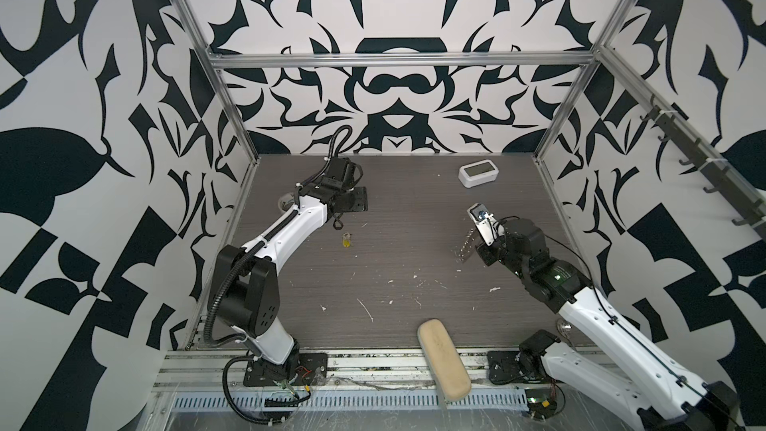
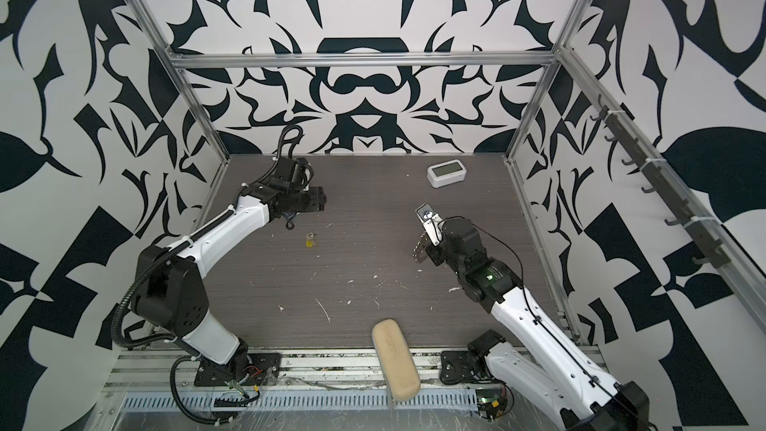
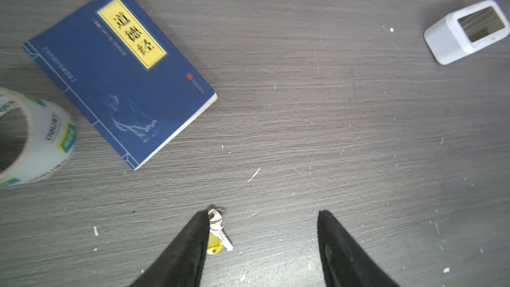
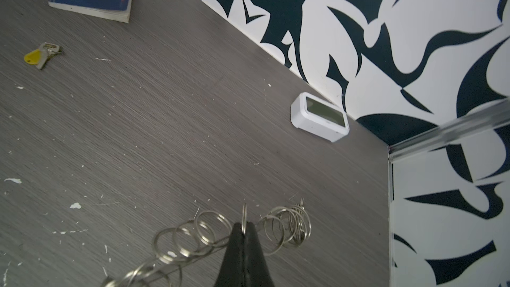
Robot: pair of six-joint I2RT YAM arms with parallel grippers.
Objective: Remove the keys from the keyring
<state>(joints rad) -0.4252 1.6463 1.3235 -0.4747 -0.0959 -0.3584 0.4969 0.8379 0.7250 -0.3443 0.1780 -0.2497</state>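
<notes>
The keys (image 3: 219,231), a small silver one and a yellow one on a small silver ring, lie flat on the grey table. They also show as a tiny yellow spot in both top views (image 1: 346,240) (image 2: 309,239), and in the right wrist view (image 4: 41,55). My left gripper (image 3: 263,213) hangs open above the table, one fingertip right beside the keys and nothing between the fingers. My right gripper (image 4: 244,227) is shut on one wire ring of the keyring (image 4: 289,226), held off the table. The keyring's silver rings (image 1: 465,245) dangle to both sides of the tips.
A blue book (image 3: 118,75) and a clear tape roll (image 3: 41,139) lie at the back left, mostly under the left arm in the top views. A white clock (image 1: 478,174) stands near the back wall. A tan case (image 1: 443,360) lies over the front rail.
</notes>
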